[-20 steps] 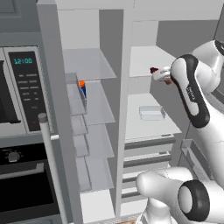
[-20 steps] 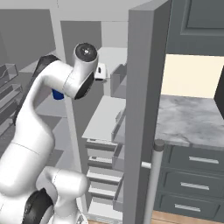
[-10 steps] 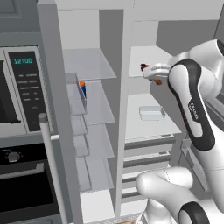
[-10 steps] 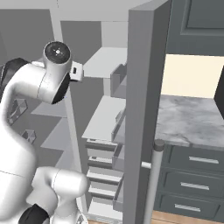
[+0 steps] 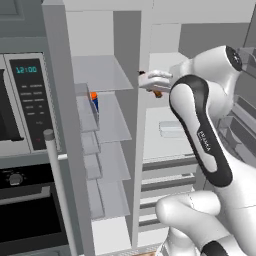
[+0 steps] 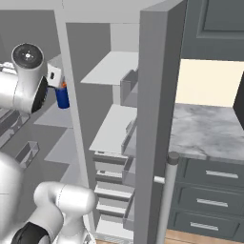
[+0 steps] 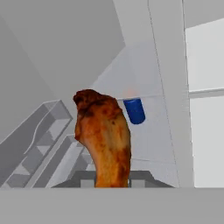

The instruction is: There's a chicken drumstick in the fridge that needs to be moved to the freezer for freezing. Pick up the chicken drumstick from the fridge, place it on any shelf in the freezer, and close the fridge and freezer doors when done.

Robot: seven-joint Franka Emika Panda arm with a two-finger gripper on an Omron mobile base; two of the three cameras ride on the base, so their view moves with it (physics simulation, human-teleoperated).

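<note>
- One chicken drumstick (image 7: 104, 138) clamped in the claw (image 5: 151, 86), jaws clenched on the thin bone end, meaty end pointing outward along the hand view; gripped there probably because the bone is the narrowest part to pinch, though the fingertips themselves sit out of sight below the meat
- Carried in mid-air, clear of every surface, in front of the upright divider between the fridge (image 5: 172, 100) and the freezer (image 5: 107, 145); judged to be in transit from the wide compartment to the narrow one
- Held high, about level with the upper glass shelf (image 5: 100, 72); likely so the meat can pass over a shelf edge and be lowered, not slid in from the side
- Aimed at the freezer interior, judging from the hand view; blue can (image 7: 134, 110) with an orange top standing on a translucent shelf straight ahead, beyond the drumstick and well apart from it
- Can placed toward the outer side of its shelf, next to the door bins; bare glass left beside it, so room enough for a small lump without touching
- Both doors standing open; freezer door (image 5: 62, 130) with its bins at the left in the left base view, fridge door (image 6: 159, 124) edge-on in the right base view; left open because placing comes first, closing last
- Marble worktop (image 6: 209, 131) beyond the fridge door, no part in this step
- Risk to watch, as a judgement: clipping the divider or nudging the can during entry
</note>
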